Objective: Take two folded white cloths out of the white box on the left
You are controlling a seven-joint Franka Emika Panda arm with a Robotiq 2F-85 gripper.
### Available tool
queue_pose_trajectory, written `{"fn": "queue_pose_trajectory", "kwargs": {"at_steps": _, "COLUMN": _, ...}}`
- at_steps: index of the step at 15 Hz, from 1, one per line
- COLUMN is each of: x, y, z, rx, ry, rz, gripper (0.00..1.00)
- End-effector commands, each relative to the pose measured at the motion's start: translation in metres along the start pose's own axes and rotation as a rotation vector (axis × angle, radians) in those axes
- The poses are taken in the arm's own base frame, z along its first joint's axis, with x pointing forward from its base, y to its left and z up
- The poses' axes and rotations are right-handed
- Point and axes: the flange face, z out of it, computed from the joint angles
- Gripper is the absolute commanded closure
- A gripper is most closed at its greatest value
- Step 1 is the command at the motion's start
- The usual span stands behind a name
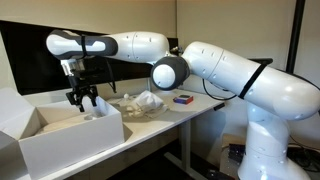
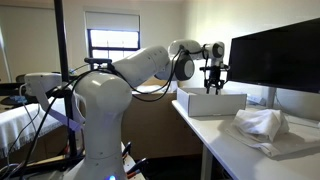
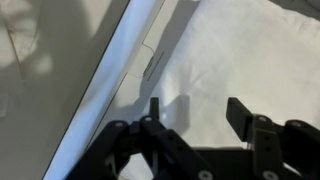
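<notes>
Currently, the end effector (image 1: 83, 100) is held over the white box (image 1: 60, 140), which is set at one end of the table (image 1: 160, 115) in front of a dark monitor (image 1: 30, 55). Its jaws are spread apart and nothing is gripped between them. In the wrist view the two fingers (image 3: 238, 115) are separated by a clear gap, through which a white, softly creased surface is seen. Whether that surface is fabric lying in the box cannot be told for certain. The cloths (image 1: 140, 103) are found in a rumpled heap on the table, outside the box and just beside its wall. How many pieces are gathered in the heap cannot be made out. A small blue and red flat object (image 1: 183, 99) is laid on the table past the heap, near it but apart. In an exterior view the cloths (image 2: 262, 125) are shown at the near end of the table, with the white box (image 2: 212, 103) farther along. The end effector (image 2: 213, 88) is positioned just above the box rim.
</notes>
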Motion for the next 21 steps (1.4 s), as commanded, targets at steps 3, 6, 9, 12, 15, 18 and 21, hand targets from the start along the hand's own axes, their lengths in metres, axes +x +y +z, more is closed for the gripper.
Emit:
{"fn": "queue_pose_trajectory", "kwargs": {"at_steps": 3, "x": 0.004, "y": 0.020, "z": 0.032, "rx": -0.046, "ry": -0.077, "rz": 0.080, "gripper": 0.00}}
{"fn": "queue_pose_trajectory", "kwargs": {"at_steps": 6, "x": 0.004, "y": 0.018, "z": 0.049, "rx": -0.037, "ry": -0.127, "rz": 0.075, "gripper": 0.00}}
{"fn": "queue_pose_trajectory", "kwargs": {"at_steps": 9, "x": 0.001, "y": 0.008, "z": 0.067, "rx": -0.013, "ry": -0.186, "rz": 0.050, "gripper": 0.00}}
{"fn": "queue_pose_trajectory", "kwargs": {"at_steps": 12, "x": -0.001, "y": -0.005, "z": 0.085, "rx": 0.024, "ry": -0.241, "rz": 0.018, "gripper": 0.00}}
{"fn": "queue_pose_trajectory", "kwargs": {"at_steps": 15, "x": -0.004, "y": -0.018, "z": 0.097, "rx": 0.056, "ry": -0.279, "rz": -0.011, "gripper": 0.00}}
{"fn": "queue_pose_trajectory", "kwargs": {"at_steps": 18, "x": -0.006, "y": -0.029, "z": 0.098, "rx": 0.093, "ry": -0.294, "rz": -0.050, "gripper": 0.00}}
{"fn": "queue_pose_trajectory", "kwargs": {"at_steps": 21, "x": -0.007, "y": -0.039, "z": 0.093, "rx": 0.111, "ry": -0.277, "rz": -0.067, "gripper": 0.26}}
